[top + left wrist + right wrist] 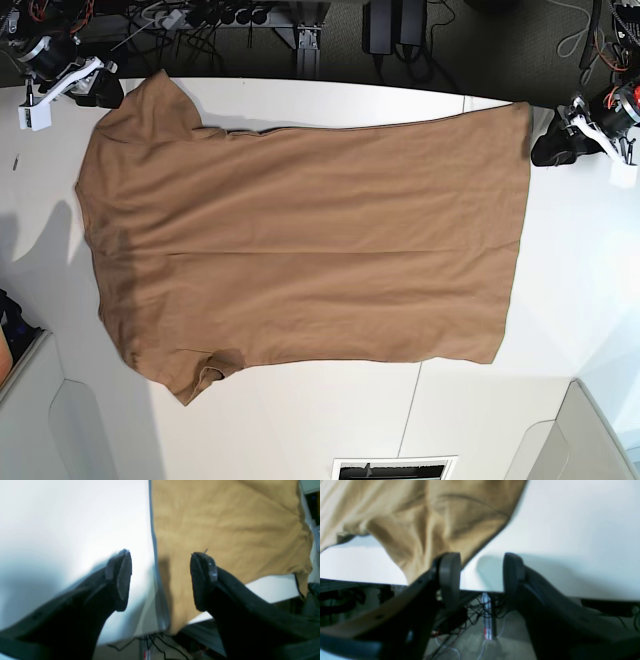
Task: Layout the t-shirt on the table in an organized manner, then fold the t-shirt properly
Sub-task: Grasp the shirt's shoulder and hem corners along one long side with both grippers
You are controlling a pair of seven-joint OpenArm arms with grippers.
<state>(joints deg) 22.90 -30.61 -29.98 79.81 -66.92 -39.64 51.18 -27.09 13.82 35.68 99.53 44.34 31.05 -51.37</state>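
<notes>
T-shirt [300, 240] spread flat across the white worktop [300, 430], long axis running side to side in the base view; sleeves and shoulder end toward that view's left, straight hem toward its right near the dark seam; one sleeve reaching up to the far left corner, the other folded under slightly near the front left; fabric mostly smooth, with faint creases along its length.

Left gripper [161, 577] at the far right corner in the base view, hovering well above the worktop just off the hem corner; fingers [203, 580] spread apart and gripping nothing; one over bare worktop, the other over the tan cloth, with the shirt's edge and the seam line running up between them in the left wrist view; worktop edge and cables just below.

Right gripper [481, 580] at the far left corner in the base view, beside the upper sleeve; fingers [448, 577] apart, nothing between them; sleeve fabric hanging rumpled just behind and above one finger in the right wrist view, contact with it unclear; other finger over bare worktop at its edge, with cables and floor below.
</notes>
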